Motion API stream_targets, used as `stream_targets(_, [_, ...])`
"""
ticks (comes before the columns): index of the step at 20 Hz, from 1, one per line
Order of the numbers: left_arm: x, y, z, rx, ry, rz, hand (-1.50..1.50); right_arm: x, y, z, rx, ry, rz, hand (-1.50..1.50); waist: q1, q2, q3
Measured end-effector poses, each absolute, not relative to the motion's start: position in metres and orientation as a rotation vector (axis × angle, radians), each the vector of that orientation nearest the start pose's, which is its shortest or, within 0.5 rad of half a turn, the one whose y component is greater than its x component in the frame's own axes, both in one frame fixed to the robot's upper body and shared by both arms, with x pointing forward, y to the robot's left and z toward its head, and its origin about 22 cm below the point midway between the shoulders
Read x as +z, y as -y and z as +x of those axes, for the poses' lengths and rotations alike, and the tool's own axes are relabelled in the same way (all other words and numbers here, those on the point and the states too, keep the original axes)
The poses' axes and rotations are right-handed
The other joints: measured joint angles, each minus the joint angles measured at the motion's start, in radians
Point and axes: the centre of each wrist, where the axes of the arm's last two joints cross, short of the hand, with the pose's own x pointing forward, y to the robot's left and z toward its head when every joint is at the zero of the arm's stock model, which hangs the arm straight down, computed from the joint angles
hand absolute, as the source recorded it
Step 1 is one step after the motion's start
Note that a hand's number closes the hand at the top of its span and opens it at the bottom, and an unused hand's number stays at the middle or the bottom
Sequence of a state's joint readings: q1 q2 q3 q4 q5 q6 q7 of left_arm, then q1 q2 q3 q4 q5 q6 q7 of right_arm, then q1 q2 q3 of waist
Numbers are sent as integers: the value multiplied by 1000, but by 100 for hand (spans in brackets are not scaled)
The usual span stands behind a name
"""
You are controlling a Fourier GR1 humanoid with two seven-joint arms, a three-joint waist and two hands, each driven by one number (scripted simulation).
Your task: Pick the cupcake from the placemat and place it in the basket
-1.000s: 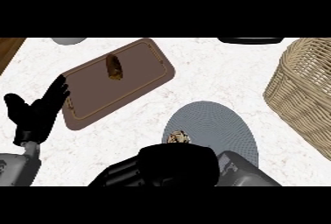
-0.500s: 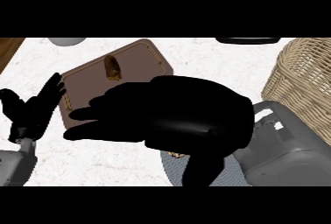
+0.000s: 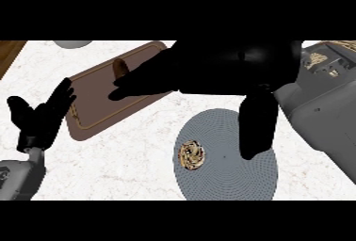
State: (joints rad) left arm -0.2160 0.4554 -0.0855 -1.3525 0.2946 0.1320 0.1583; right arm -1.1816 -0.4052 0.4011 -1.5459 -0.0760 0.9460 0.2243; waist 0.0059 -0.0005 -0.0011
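Head view: at the left edge of the frame, the robot's left hand point(image 3: 38, 120) is seen resting with its fingers straight and pointing up, nothing held. Just to its right a flat brown rectangular board point(image 3: 97, 113) is laid at an angle, and a small brown item point(image 3: 119, 68) sits near its upper end.

Lower centre, the small cupcake with a gold-and-brown swirled top point(image 3: 192, 155) is found on the left part of the round grey woven placemat point(image 3: 236, 181), upright and untouched.

Above it, the upper centre is filled by the right hand point(image 3: 222, 66). Its fingers point(image 3: 139, 81) are spread and uncurled, stretched leftward over the board, and nothing is gripped. One digit point(image 3: 254, 127) hangs down over the placemat, and the cupcake lies to the lower left of it, apart from it in the picture. How high the hand is held cannot be told.

The cupcake is judged light, soft and easily crushed on top. It is best taken low, round the sides of its base, with the topping left alone.

At the upper right corner only a sliver of the tan wicker basket point(image 3: 344, 45) is shown, behind the grey forearm.
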Motion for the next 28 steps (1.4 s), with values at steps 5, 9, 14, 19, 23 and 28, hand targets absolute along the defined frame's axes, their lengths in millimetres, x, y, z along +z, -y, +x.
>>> stream_targets(5, [38,-313,296,-77,1390,196,0,325,111,339,-2901,-2235,-360,-150,0,2,0])
stream_targets(9, [42,-314,294,-85,1391,186,0,311,139,351,-2872,-2338,-433,-150,4,3,1])
stream_targets(14, [42,-307,295,-82,1393,180,0,278,153,357,-2828,-2432,-500,-150,7,5,2])
stream_targets(19, [38,-310,296,-77,1387,178,0,231,149,354,-2806,-2476,-537,-150,7,6,2])
stream_targets(23, [38,-311,297,-84,1392,184,0,196,143,349,-2751,-2525,-562,-150,5,5,2])
stream_targets(28, [38,-316,300,-84,1388,181,0,151,121,350,-2678,-2597,-678,-150,6,5,1])
